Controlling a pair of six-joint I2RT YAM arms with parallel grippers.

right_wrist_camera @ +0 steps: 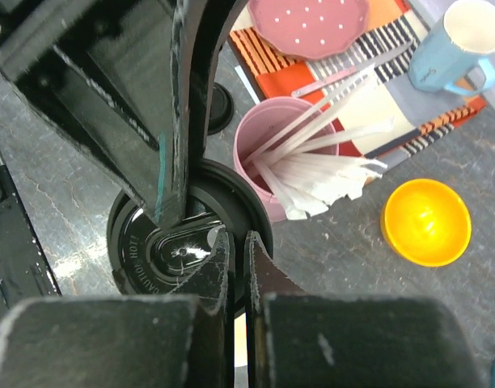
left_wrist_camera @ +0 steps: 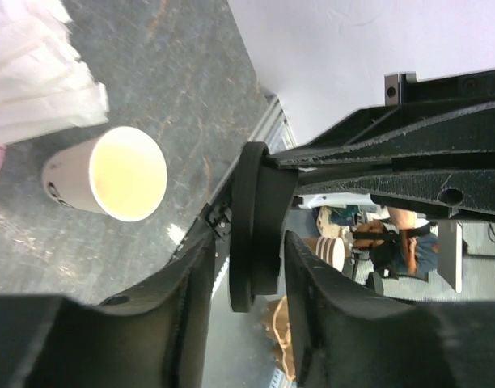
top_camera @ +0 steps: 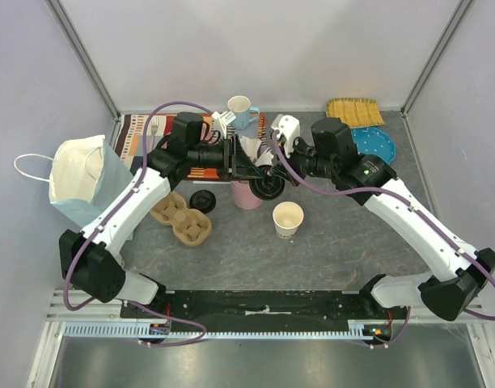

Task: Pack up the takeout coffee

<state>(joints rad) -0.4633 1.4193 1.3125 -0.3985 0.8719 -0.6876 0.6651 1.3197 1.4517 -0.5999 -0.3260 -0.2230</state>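
Observation:
The off-white paper cup stands open on the table without a lid; it also shows in the left wrist view. My right gripper is shut on the rim of a black plastic lid and holds it in the air beside the pink cup. My left gripper is open, its fingers on either side of the same lid, which is seen edge-on with a gap at each side. A second black lid lies on the table.
A pink cup of white wrapped sticks stands just behind the lid. A cardboard cup carrier and a paper bag are at the left. A blue mug, a striped mat, a blue plate and a yellow bowl are further back.

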